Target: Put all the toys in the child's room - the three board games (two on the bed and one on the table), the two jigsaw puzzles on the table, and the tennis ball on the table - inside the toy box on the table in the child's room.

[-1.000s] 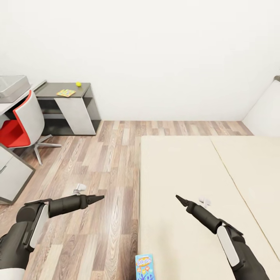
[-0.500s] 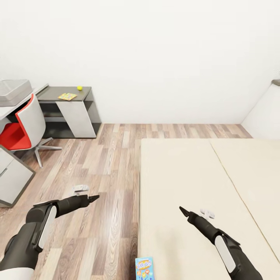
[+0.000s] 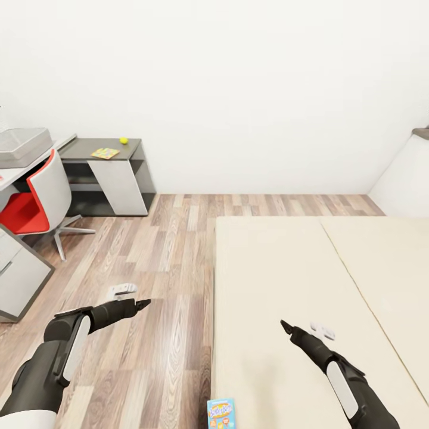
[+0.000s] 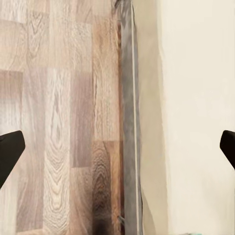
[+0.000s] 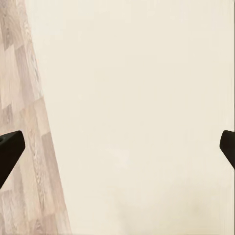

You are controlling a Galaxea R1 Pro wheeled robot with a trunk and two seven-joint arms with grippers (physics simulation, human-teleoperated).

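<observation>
The small blue board game box with bright cartoon letters [image 3: 221, 413] lies flat on the near edge of the wide cream bed [image 3: 280, 268], its long side pointing up the bed. It sits low, between the two arms, closer in than both sets of fingers. The right gripper [image 3: 286, 327] hangs over the bed and looks a bit nearer than the left gripper [image 3: 143, 303], which hangs over the brown wood floor [image 3: 167, 250]. Both have their fingers spread wide and hold nothing

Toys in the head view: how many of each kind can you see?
Small yellow tennis ball on the grey table: 1
Flat colourful puzzle on that table: 1
Blue board game box on the beige bed: 1
Total: 3
</observation>
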